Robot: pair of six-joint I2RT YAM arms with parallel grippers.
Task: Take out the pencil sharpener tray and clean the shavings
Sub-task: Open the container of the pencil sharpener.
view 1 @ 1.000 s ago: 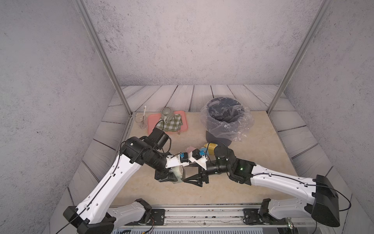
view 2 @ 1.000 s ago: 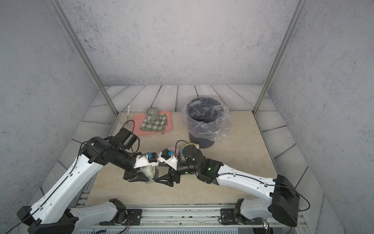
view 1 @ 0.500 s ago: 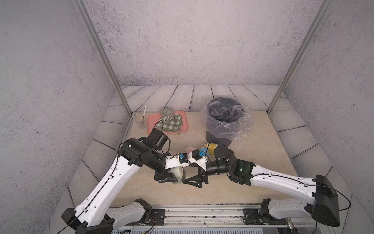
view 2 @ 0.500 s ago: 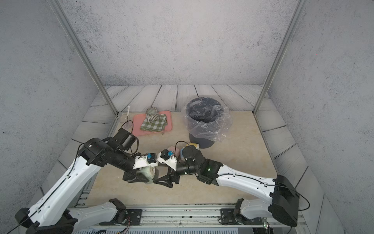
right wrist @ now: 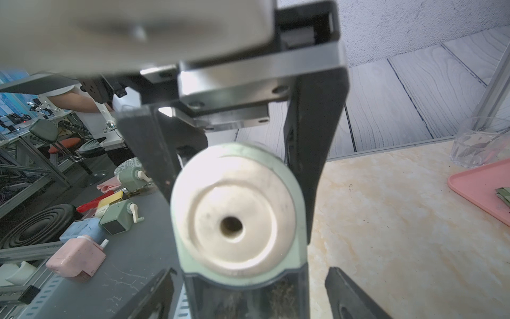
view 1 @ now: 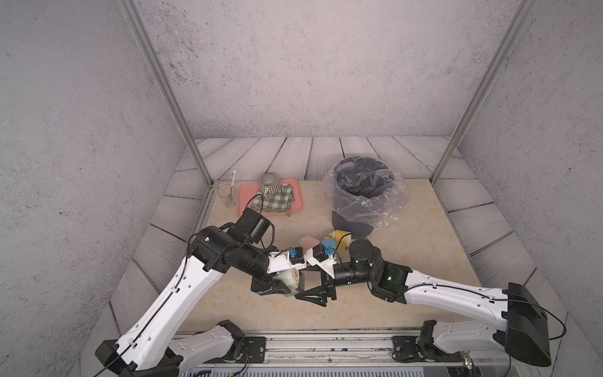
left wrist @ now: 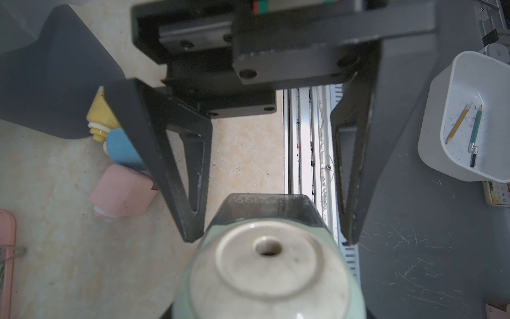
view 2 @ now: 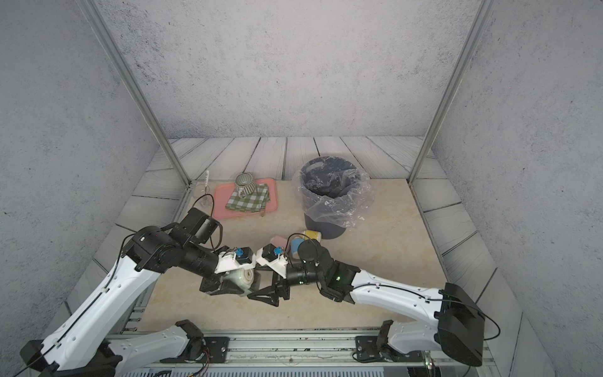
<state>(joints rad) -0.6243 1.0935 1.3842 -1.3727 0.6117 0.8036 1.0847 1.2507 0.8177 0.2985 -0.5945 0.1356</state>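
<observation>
Now, with the left gripper (right wrist: 240,218) clamped on the pale green sharpener (view 1: 291,277) near the front edge of the table (view 1: 408,261), the right gripper (left wrist: 270,239) — jaws wide, straddling the dark tray (left wrist: 267,207) at its end — should close squarely on the tray and draw it straight out, level, spilling nothing.

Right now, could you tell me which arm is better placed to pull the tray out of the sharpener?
Probably the right. The right gripper is open, its fingers flanking the smoky tray without touching it, while the left gripper is shut on the green sharpener, steadying it.
</observation>
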